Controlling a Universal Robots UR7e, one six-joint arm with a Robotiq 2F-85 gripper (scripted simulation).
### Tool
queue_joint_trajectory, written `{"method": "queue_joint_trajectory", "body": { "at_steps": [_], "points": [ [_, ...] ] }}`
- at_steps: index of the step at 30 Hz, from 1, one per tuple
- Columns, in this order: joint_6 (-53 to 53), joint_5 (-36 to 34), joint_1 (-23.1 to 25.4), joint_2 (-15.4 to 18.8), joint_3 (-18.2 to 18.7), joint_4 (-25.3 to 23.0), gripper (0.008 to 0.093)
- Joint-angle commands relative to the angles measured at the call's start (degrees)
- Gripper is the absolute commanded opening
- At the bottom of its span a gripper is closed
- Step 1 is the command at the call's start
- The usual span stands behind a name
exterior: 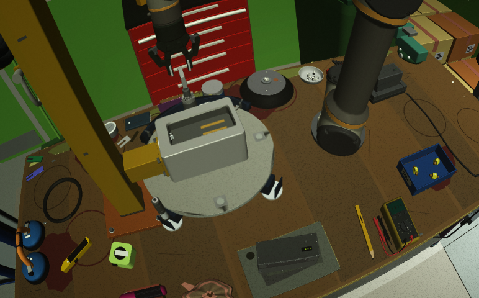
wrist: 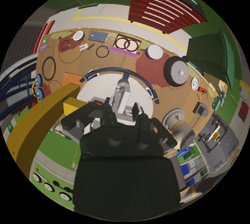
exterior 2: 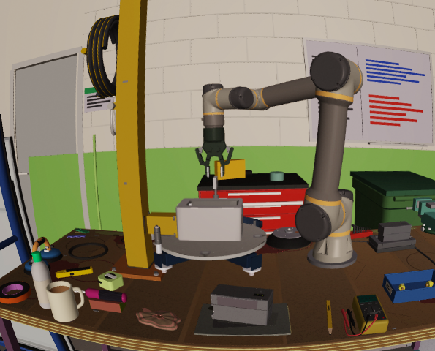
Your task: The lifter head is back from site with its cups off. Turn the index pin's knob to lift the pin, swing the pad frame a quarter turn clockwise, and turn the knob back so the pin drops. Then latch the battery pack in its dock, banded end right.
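The index pin's knob [exterior: 184, 82] is a slim grey bar standing upright on a knurled collar at the back edge of the grey head box [exterior: 202, 138], which sits on the round pad frame [exterior: 212, 173]. My gripper [exterior: 178, 69] hangs just above the knob's top, part open and empty. The box's top holds an open dock [exterior: 200, 124] with yellow strips inside. The dark battery pack [exterior: 288, 251] lies on a grey mat at the front of the bench. From the wrist camera the knob [wrist: 123, 97] stands between my fingers [wrist: 122, 112].
A yellow column [exterior: 68, 107] rises left of the frame, joined to the box by a yellow block [exterior: 141, 162]. The arm's base [exterior: 340, 125] stands to the right. A red drawer cabinet [exterior: 194, 48] sits behind, and a grey disc [exterior: 266, 88] lies beside the frame.
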Motion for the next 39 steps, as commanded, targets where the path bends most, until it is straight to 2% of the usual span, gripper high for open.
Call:
{"method": "queue_joint_trajectory", "body": {
  "at_steps": [1,22,39],
  "points": [
    [0.0,0.0,0.0,0.0,0.1,-0.2,0.048],
    [0.0,0.0,0.0,0.9,3.8,-4.8,0.048],
    [0.0,0.0,0.0,1.1,4.3,-5.4,0.048]
  ]
}}
